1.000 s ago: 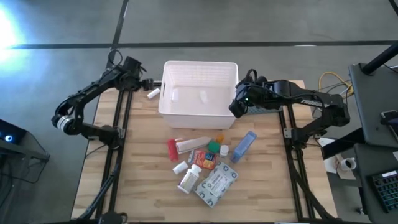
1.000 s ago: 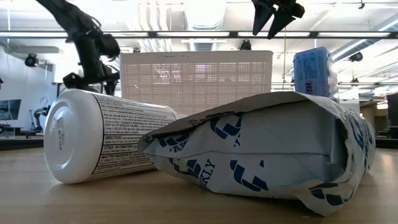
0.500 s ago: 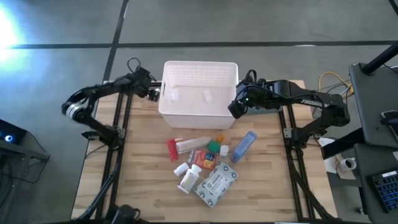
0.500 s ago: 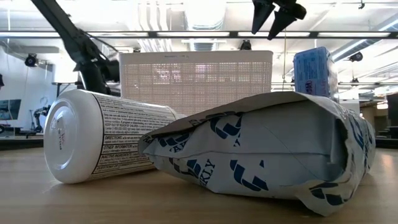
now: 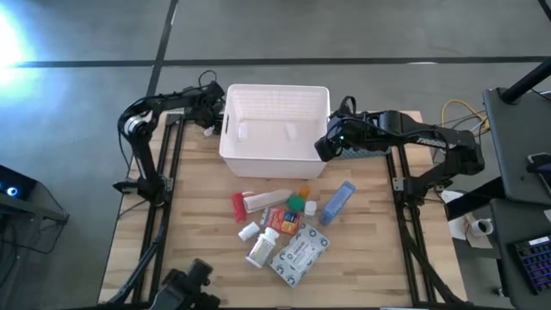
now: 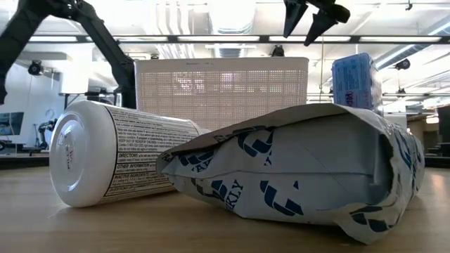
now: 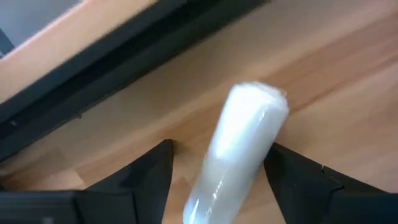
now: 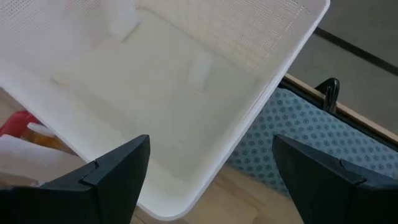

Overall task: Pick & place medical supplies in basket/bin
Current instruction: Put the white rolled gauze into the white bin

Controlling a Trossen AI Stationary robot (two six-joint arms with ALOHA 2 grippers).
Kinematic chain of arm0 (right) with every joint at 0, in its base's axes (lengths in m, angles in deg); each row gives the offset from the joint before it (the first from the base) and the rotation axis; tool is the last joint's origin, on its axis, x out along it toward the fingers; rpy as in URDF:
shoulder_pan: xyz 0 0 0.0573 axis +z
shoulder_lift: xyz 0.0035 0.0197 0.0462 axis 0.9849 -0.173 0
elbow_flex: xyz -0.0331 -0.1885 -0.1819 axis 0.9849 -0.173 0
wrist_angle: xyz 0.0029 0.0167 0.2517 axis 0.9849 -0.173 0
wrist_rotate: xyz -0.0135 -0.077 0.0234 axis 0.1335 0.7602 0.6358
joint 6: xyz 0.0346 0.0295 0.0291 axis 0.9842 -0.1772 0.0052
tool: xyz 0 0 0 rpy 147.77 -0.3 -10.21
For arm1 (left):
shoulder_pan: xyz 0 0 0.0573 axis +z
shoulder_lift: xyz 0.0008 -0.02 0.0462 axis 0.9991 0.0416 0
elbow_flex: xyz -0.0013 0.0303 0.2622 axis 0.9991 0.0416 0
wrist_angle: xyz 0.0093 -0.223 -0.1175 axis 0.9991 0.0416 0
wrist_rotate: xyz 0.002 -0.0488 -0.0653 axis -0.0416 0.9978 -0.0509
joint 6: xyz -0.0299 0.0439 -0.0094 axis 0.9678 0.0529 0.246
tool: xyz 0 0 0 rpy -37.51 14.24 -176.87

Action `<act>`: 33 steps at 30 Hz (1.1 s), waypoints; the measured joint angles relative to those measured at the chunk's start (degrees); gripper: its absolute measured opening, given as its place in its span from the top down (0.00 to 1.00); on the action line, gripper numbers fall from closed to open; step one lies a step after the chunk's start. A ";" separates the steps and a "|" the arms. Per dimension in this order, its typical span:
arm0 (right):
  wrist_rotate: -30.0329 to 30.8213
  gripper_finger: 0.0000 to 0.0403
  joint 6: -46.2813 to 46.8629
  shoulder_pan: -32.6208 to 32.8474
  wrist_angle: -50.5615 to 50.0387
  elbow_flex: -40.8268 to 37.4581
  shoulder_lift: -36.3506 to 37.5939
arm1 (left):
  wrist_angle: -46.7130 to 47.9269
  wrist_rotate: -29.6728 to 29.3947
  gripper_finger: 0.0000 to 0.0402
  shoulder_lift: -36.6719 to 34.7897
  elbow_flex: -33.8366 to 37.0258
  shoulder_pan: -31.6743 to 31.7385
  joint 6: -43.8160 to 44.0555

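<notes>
The white latticed basket (image 5: 275, 129) stands at the table's far middle. Most medical supplies lie in a pile (image 5: 284, 226) near the table's centre: white pill bottles, a red-capped tube (image 5: 258, 201), a blue-white box (image 5: 337, 201), a red-orange box (image 5: 281, 220) and a grey-white packet (image 5: 299, 251). One small white bottle (image 7: 239, 149) lies on its side on the table left of the basket. My left gripper (image 7: 221, 149) is open, with one finger on each side of that bottle, not touching it. My right gripper (image 8: 211, 140) hovers open over the basket's right near corner (image 5: 323, 155).
A blue-teal textured pad (image 8: 292, 134) lies right of the basket, under my right arm. In the low view a large white bottle (image 6: 119, 158) and the packet (image 6: 295, 169) fill the foreground. Bare wood (image 5: 172, 215) lies left of the pile.
My left arm has swung in, and its gripper has come down toward the small white bottle beside the basket's left wall. The right arm has kept still.
</notes>
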 joint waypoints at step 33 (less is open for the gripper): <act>3.73 0.18 -7.56 -0.02 0.47 0.00 0.00 | -55.69 6.43 0.91 -66.03 31.46 -21.87 33.45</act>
